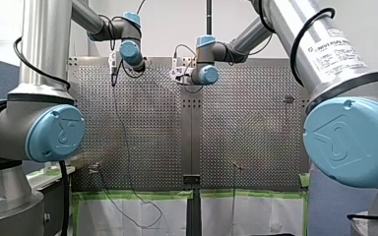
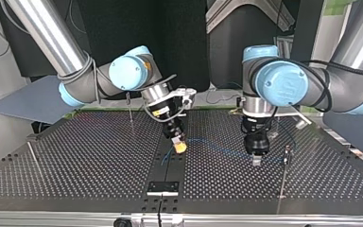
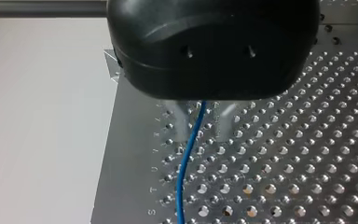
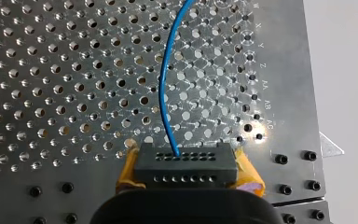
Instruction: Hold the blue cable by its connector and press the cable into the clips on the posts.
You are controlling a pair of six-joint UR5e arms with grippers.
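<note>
The blue cable [image 4: 164, 93] runs out of a black multi-pin connector [image 4: 186, 161]. My right gripper [image 4: 187, 171] is shut on that connector, yellow pads on both its sides. In the top view this gripper [image 2: 178, 147] hangs low over the table's middle, and the cable [image 2: 222, 147] stretches from it towards my left gripper [image 2: 256, 160]. In the left wrist view the cable [image 3: 186, 158] passes between the metal fingers [image 3: 182, 123] of my left gripper [image 3: 203, 127]. They stand apart on either side of it, just above the perforated plate.
A thin post [image 2: 286, 163] stands close beside my left gripper in the top view. Two more posts [image 2: 130, 106] [image 2: 34, 156] rise at that view's left. A black bracket [image 2: 162, 187] sits at the table's near edge. The plate's edge [image 3: 114, 140] lies beside my left gripper.
</note>
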